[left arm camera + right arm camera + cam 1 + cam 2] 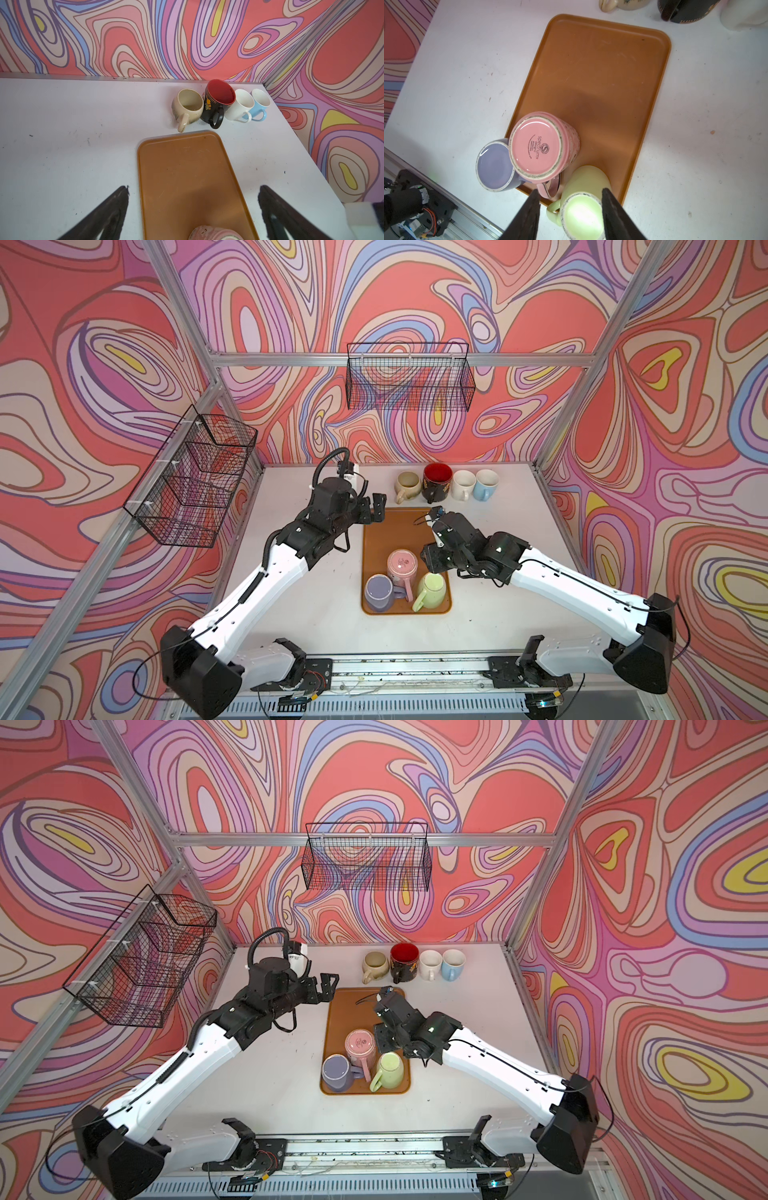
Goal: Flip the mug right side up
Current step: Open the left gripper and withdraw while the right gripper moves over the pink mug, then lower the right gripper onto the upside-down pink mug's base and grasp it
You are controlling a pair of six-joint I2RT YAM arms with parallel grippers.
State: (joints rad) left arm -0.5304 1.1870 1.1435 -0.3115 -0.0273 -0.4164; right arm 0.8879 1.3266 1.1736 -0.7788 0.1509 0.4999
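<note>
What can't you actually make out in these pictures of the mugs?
- Pink mug: left wrist view, mostly cut off by the picture's edge.
- White mug: right wrist view, cut off by the edge.
- Right claw tips: in both top views, hidden under its own body; whether it touches the green mug is unclear.

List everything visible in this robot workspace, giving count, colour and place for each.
Tray: 1, brown, mid-table.
Upside-down mugs: 3, pink, purple, green, tray's near end.
Upright mugs: 4, beige, black with red inside, white, light blue, row at table's back.
Wire baskets: 2, black, left frame and back rail.
Table: 1, white, underneath everything.
Left gripper: 1, black, open, empty, by tray's far left corner.
Right gripper: 1, black, open, above the green mug.
</note>
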